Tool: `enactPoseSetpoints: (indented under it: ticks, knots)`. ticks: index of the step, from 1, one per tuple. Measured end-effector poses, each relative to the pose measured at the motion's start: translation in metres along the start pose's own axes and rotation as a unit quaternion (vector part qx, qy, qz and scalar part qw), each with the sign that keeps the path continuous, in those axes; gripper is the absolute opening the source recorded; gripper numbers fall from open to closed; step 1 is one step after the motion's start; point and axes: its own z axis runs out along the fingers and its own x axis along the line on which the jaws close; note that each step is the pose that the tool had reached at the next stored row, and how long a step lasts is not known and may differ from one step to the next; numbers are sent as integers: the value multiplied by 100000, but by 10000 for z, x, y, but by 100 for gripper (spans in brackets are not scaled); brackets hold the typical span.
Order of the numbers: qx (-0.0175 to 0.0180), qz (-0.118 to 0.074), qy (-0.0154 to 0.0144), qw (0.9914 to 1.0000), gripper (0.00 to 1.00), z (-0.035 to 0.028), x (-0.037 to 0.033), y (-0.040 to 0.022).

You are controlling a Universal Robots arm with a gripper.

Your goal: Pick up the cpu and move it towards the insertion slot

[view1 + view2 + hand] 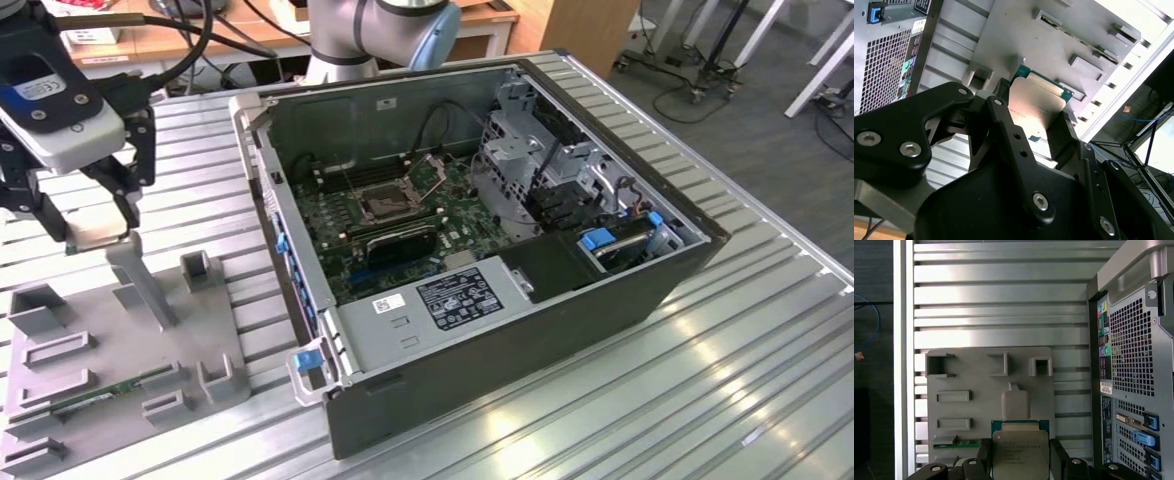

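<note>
Black two-finger gripper [94, 236] grips the small silvery square cpu [1020, 452], held above the grey moulded parts tray [979, 390].

The claw [94, 230] pinches the pale cpu [98, 241] just above the tall post [142, 278] of the tray [104, 330], the slot [387, 202] well apart from it inside the open case [534, 330], toward the exterior view's right.

Case [534, 300] is set on desk [747, 400]; insertion slot [387, 203] is seated inside it. Tray [100, 325] is placed at exterior view's left, cpu [1020, 452] held above it by gripper [94, 228].
</note>
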Motion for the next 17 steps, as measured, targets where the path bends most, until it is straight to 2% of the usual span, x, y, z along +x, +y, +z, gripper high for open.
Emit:
enactPoseSetpoints:
  ticks: [8, 17]
  knots:
    - [0, 5, -3, 100000, 55, 0, -78, 4]
    - [-33, 8, 4, 100000, 55, -27, -82, 5]
